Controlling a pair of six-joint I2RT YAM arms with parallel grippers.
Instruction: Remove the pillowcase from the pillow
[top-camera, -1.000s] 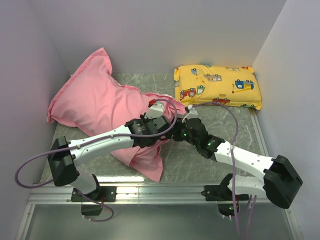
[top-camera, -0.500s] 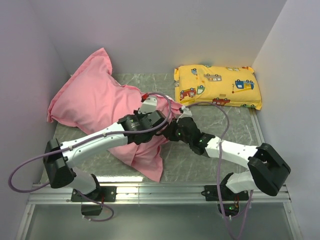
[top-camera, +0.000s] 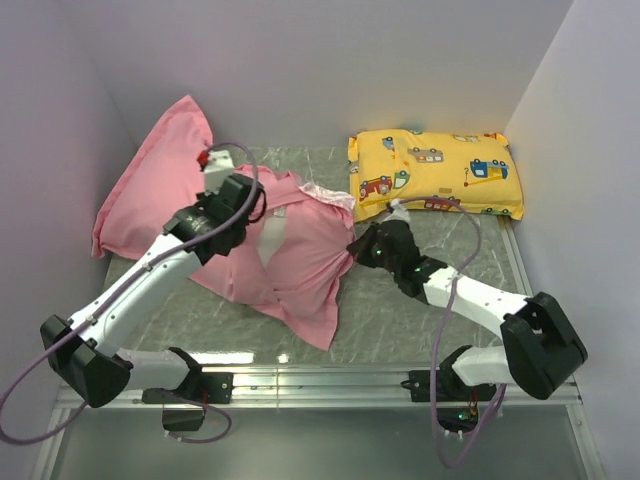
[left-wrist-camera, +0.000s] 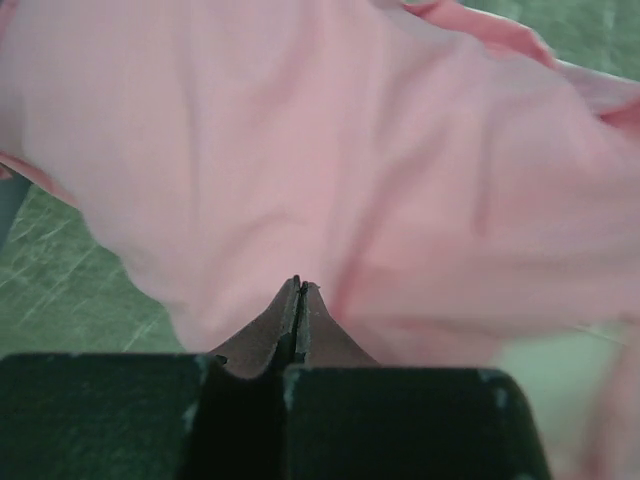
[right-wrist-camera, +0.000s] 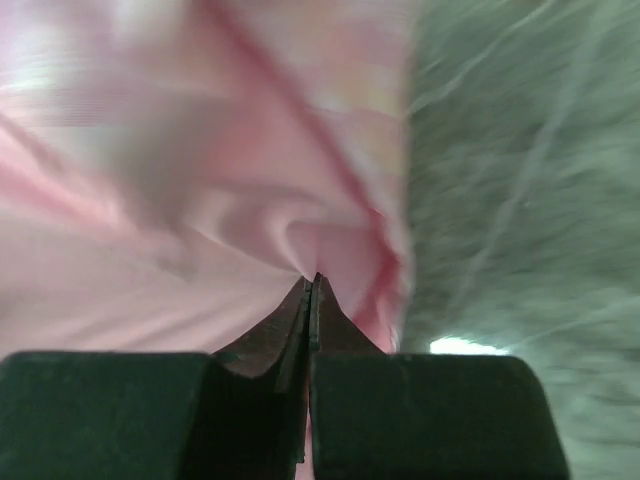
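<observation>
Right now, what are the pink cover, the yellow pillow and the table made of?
The pink cover looks like thin satiny cloth: soft folds, faint sheen. The yellow pillow seems matte printed cloth, stuffed plump. The table looks like glossy green marble or a marble print, pale veins and glare; I cannot tell which.

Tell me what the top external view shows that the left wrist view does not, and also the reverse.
Only the top external view: the yellow pillow at the back, and the right gripper at the right edge of the pillowcase. Only the left wrist view: the left gripper close up, its fingers pressed shut at the fabric. Both: the pink pillowcase lying on the green marbled table.
</observation>
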